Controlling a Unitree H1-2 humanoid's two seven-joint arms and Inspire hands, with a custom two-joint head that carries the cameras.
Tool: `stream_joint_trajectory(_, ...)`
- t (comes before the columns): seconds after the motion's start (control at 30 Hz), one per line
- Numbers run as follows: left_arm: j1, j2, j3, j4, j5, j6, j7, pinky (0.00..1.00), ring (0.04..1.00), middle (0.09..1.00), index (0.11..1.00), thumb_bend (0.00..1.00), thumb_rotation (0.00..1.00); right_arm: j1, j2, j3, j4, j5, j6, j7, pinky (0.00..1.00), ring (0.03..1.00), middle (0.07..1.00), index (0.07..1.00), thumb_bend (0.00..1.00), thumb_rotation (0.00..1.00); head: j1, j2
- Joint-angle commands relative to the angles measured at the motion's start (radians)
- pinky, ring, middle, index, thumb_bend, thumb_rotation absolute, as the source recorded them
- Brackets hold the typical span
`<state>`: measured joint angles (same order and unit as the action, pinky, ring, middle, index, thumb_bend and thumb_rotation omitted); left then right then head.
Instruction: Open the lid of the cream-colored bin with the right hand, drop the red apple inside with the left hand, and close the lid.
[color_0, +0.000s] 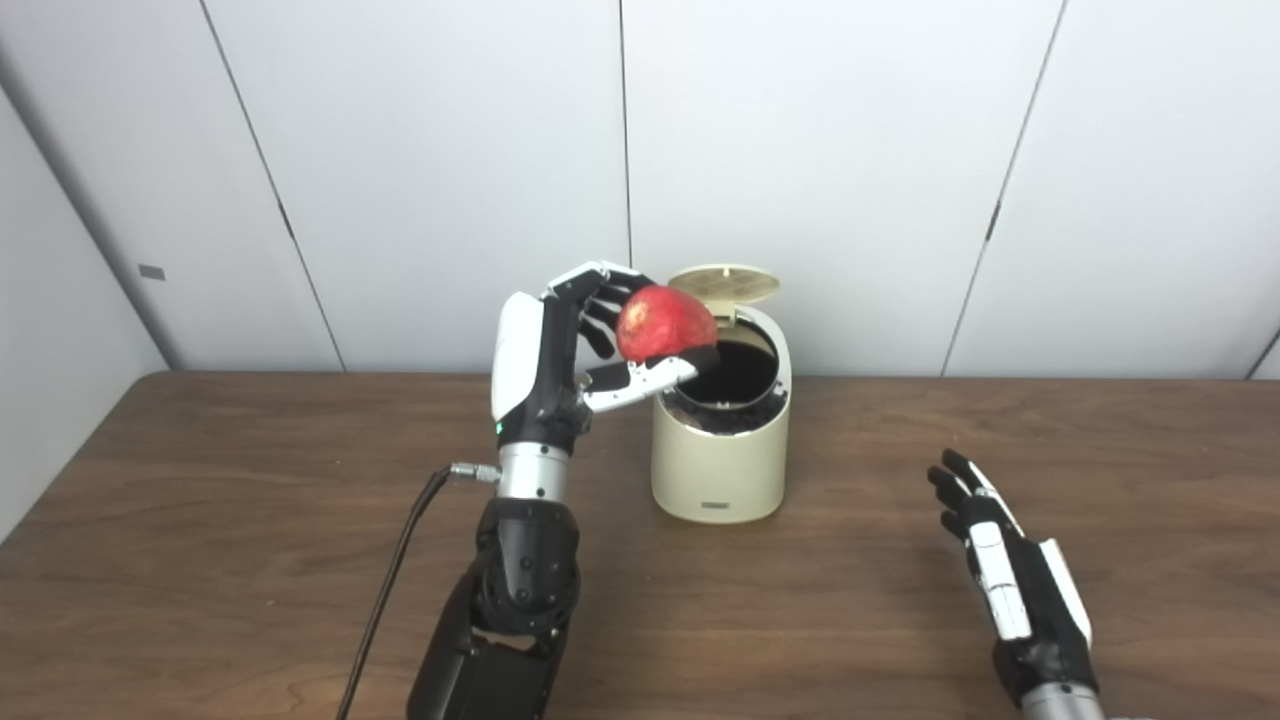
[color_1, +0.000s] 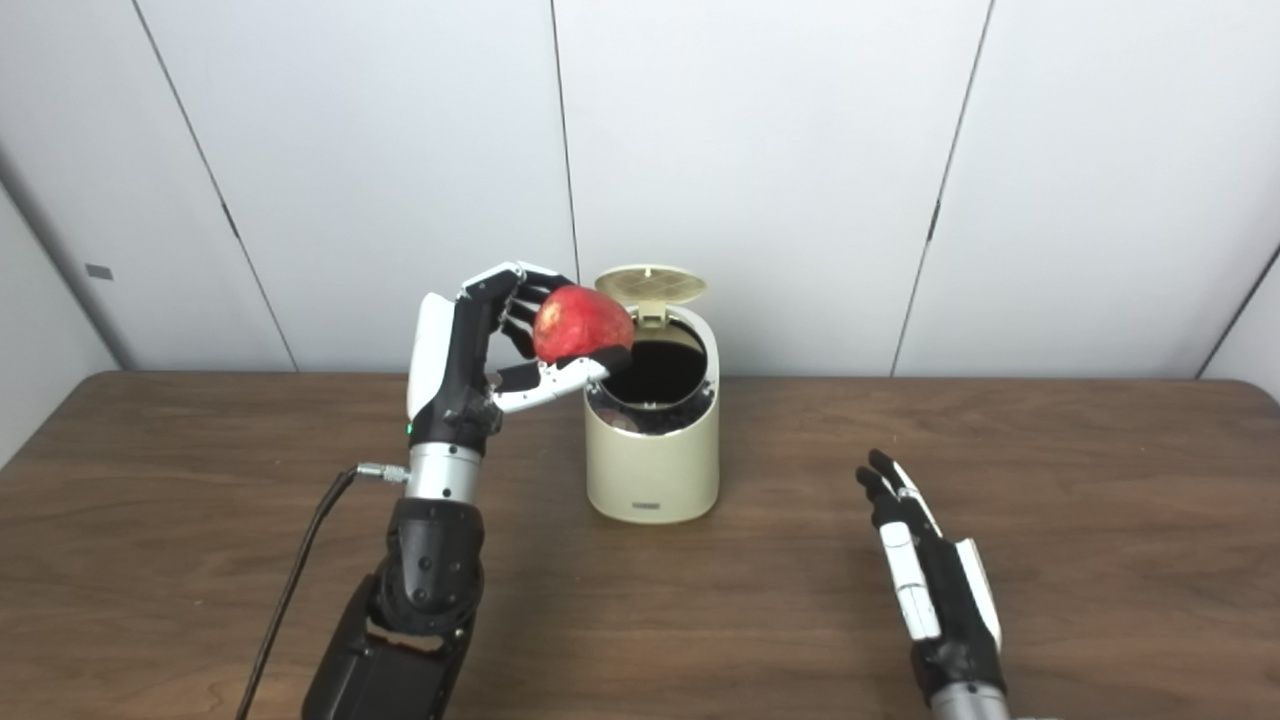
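White wall panels behind, dark wooden table (color_0: 250, 560) in front. From the left eye view: cream-colored bin (color_0: 718, 450) stands mid-table, its lid (color_0: 723, 284) flipped up at the back, dark mouth showing. Left hand (color_0: 585, 345) is raised, fingers (color_0: 610, 285) and thumb wrapped round the red apple (color_0: 665, 322), holding it right at the bin's left rim, above the opening. Right hand (color_0: 1010, 570) sits low over the table, well off to the bin's right, fingers stretched out, nothing in it. Over to the right eye view: same picture, apple overlapping the near-left edge of the rim, lid upright, right hand flat and empty, a black cable (color_1: 290, 590) trailing from the left wrist
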<state>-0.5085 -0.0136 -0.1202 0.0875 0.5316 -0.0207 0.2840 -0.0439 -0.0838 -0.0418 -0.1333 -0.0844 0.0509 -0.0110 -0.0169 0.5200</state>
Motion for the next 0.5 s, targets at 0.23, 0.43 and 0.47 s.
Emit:
stream_joint_trajectory(0.23,-0.089,-0.011,-0.035,0.137,0.037,-0.134,0.109,0.34,0.434,0.516,0.507,0.47,0.00,-0.032,0.032,-0.008,-0.040,0.085,0.005,0.006,0.98,0.948,0.894,0.943,0.61,1.00,-0.005,-0.001)
stream_joint_trajectory(0.43,-0.105,-0.004,-0.058,0.195,0.060,-0.149,0.125,0.37,0.436,0.514,0.495,0.48,0.00,-0.030,0.051,-0.022,-0.065,0.185,0.035,0.027,1.00,0.962,0.897,0.952,0.59,1.00,-0.007,-0.002)
stream_joint_trajectory(0.47,-0.106,-0.003,-0.060,0.198,0.059,-0.147,0.122,0.37,0.435,0.515,0.493,0.48,0.00,-0.030,0.052,-0.023,-0.068,0.201,0.039,0.029,1.00,0.969,0.900,0.954,0.58,1.00,-0.007,-0.002)
